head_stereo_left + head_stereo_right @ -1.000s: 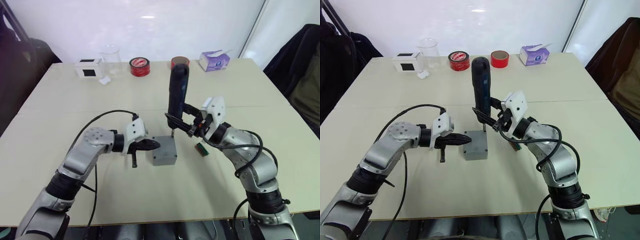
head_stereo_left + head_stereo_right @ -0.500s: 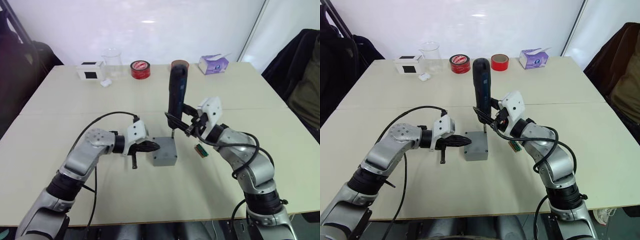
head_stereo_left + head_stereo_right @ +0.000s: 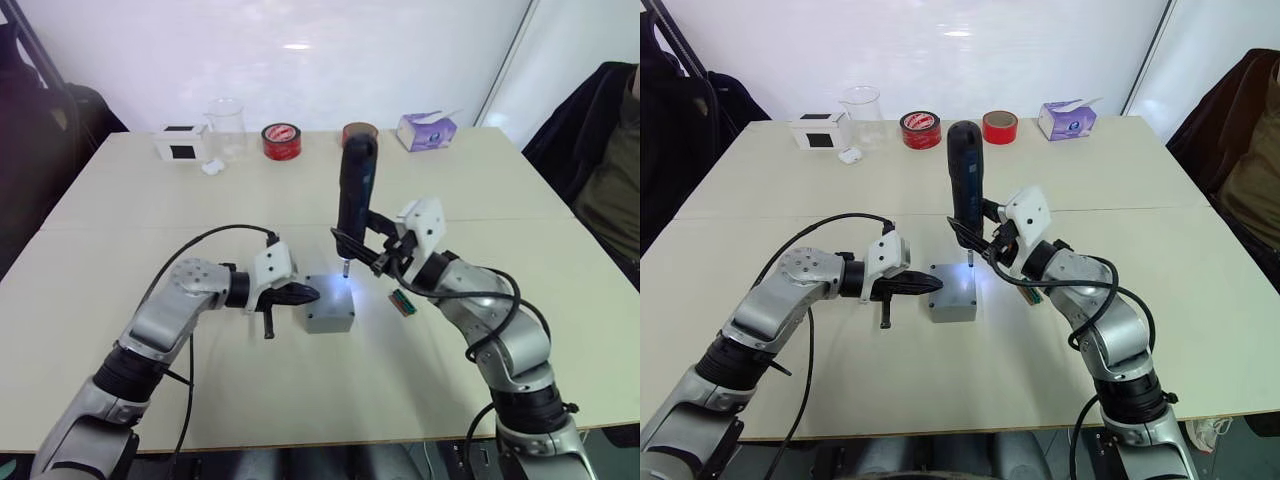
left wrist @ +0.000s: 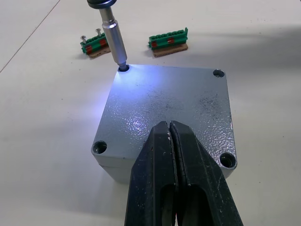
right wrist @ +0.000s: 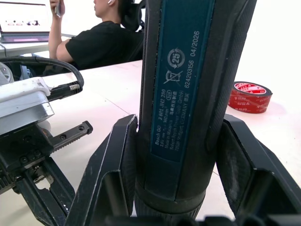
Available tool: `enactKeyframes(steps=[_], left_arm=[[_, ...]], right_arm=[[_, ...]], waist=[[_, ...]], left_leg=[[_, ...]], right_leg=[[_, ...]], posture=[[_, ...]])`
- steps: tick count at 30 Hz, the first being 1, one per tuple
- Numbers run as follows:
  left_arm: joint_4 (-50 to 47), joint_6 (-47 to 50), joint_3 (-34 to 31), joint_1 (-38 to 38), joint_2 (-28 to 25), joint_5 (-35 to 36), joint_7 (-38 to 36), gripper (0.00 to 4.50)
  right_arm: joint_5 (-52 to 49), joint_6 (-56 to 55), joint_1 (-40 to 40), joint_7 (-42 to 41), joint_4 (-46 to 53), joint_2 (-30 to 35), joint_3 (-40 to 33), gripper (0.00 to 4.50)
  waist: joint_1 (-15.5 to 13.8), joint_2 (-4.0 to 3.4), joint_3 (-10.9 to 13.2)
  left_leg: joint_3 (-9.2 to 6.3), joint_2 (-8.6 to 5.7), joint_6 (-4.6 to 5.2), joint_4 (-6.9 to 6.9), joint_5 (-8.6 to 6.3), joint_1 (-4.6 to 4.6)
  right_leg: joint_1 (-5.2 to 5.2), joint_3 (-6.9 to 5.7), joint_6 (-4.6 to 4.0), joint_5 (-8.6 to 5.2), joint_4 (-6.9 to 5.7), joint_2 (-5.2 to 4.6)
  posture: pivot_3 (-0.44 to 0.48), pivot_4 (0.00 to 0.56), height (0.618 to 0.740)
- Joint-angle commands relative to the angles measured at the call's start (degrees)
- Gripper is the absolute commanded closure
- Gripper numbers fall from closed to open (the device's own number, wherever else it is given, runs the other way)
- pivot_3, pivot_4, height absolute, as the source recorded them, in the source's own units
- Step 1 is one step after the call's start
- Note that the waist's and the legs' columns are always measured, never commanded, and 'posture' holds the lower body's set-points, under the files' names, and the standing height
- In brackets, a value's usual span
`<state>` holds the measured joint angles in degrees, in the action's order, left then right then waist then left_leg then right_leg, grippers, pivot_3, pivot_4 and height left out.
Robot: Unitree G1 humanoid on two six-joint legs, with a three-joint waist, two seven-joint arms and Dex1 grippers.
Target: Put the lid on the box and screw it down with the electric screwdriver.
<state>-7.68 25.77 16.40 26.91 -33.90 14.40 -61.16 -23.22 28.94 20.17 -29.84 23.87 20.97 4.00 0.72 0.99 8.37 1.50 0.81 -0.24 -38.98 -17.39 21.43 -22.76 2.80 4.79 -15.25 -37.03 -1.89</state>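
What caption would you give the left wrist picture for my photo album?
Shut left end effector rests on the grey lid while the lit electric screwdriver bit sits in a corner screw hole.

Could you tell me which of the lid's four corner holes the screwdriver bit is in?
The lit one nearest the green parts; the lid's other three holes are empty.

Lab or office: cluttered table (image 3: pixel 790 210), seated phone user (image 5: pixel 101 42).
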Motion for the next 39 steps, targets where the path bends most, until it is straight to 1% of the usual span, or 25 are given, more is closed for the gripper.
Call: enactKeyframes(steps=[1,4,6,7,10,12,16,18,22,23,26,30,39], left_arm=[[0.2,1.2,-1.0,-0.1,0.8,1.6,-0.3,4.50],[-0.3,1.6,-1.4,0.2,0.9,2.4,-0.5,4.50],[-1.5,2.5,-2.3,0.5,1.4,4.2,-0.6,4.50],[-2.5,3.5,-3.0,0.8,1.7,5.6,-0.5,4.50],[-5.5,5.0,-4.5,1.7,1.7,8.0,-0.7,4.50],[-7.5,5.2,-5.0,2.4,1.0,8.7,-0.8,4.50],[-12.1,6.7,-7.2,2.6,-1.1,11.5,-1.5,4.50],[-13.6,7.4,-8.3,2.6,-2.2,12.9,-1.8,4.50],[-16.9,10.0,-11.8,2.3,-4.5,17.1,-1.8,4.50],[-17.3,10.1,-12.1,2.1,-4.9,17.5,-1.7,4.50],[-18.1,10.0,-12.5,1.9,-5.3,17.9,-1.0,4.50],[-18.5,10.5,-12.6,2.1,-4.7,18.7,1.0,4.50],[-21.8,12.6,-13.5,2.2,-5.3,21.6,3.5,4.50]], right_arm=[[-4.3,3.7,2.1,1.8,1.6,-0.6,-4.5,2.71],[-9.3,7.5,5.4,2.7,4.0,0.2,-8.4,2.71],[-14.7,11.6,8.0,3.5,4.9,1.4,-12.1,2.71],[-17.3,13.9,9.5,4.2,4.9,2.3,-14.1,2.71],[-23.5,20.7,14.1,6.5,3.5,5.9,-19.1,2.71],[-27.4,26.6,16.6,7.8,1.8,9.5,-21.9,2.71],[-31.9,39.3,18.4,7.4,-0.8,19.6,-23.1,2.71],[-32.1,43.1,18.9,8.4,-3.2,22.2,-23.3,2.71],[-28.3,57.0,22.3,10.7,-13.4,28.9,-20.0,2.71],[-27.4,59.3,23.0,10.3,-14.8,30.6,-18.0,2.71],[-23.7,62.6,23.9,10.4,-18.7,33.0,-13.2,2.71],[-18.8,62.7,23.4,8.9,-24.4,34.2,-6.3,2.71],[-11.4,59.3,24.4,4.8,-33.1,32.5,1.5,2.71]], waist=[[0.0,-0.05,0.1],[0.0,-0.19,0.3],[0.0,-0.29,0.3],[0.0,-0.34,0.4],[0.1,-0.35,0.5],[0.1,-0.37,0.5],[0.1,-0.43,0.5],[0.2,-0.43,0.5],[0.3,-0.44,0.7],[0.2,-0.45,0.7],[0.1,-0.48,0.8],[0.2,-0.48,0.9],[0.2,-0.51,0.9]], left_leg=[[0.00,0.00,0.00,0.00,0.00,0.05],[0.01,0.00,0.00,0.00,0.00,0.26],[0.02,0.00,0.00,-0.03,0.01,0.76],[0.02,-0.01,-0.01,-0.07,0.01,0.99],[0.03,-0.04,-0.01,-0.09,0.02,1.51],[0.02,-0.04,-0.02,-0.13,0.03,1.90],[0.00,-0.02,-0.01,-0.05,0.02,1.99],[0.00,-0.02,0.00,-0.03,0.02,1.98],[0.06,-0.03,0.00,-0.08,0.02,1.97],[0.06,-0.03,0.00,-0.09,0.02,1.97],[0.06,-0.04,0.01,-0.06,0.01,1.99],[0.08,-0.03,0.02,-0.07,0.00,1.99],[0.09,-0.03,0.02,-0.08,0.00,1.99]], right_leg=[[-0.04,0.00,0.00,0.00,0.00,-0.02],[-0.27,-0.01,0.00,0.01,-0.01,-0.07],[-0.76,-0.03,0.03,0.04,-0.06,-0.08],[-0.99,-0.03,0.21,0.16,-0.11,-0.08],[-1.55,-0.05,0.26,0.19,-0.20,-0.13],[-1.95,-0.07,0.27,0.19,-0.23,-0.13],[-2.02,-0.09,0.25,0.18,-0.14,-0.13],[-2.01,-0.09,0.25,0.18,-0.10,-0.14],[-2.00,-0.05,0.25,0.18,-0.12,-0.11],[-2.01,-0.06,0.24,0.18,-0.11,-0.09],[-2.01,-0.05,0.24,0.17,-0.04,0.04],[-2.01,0.00,0.26,0.18,-0.04,0.15],[-2.02,-0.01,0.27,0.18,-0.05,0.25]], posture=[[0.000,0.150,0.740],[0.000,0.150,0.740],[0.000,0.150,0.740],[0.000,0.150,0.740],[0.000,0.150,0.740],[0.000,0.150,0.740],[0.000,0.150,0.740],[0.000,0.150,0.740],[0.000,0.150,0.740],[0.000,0.150,0.740],[0.000,0.150,0.740],[0.000,0.150,0.740],[0.000,0.150,0.740]])
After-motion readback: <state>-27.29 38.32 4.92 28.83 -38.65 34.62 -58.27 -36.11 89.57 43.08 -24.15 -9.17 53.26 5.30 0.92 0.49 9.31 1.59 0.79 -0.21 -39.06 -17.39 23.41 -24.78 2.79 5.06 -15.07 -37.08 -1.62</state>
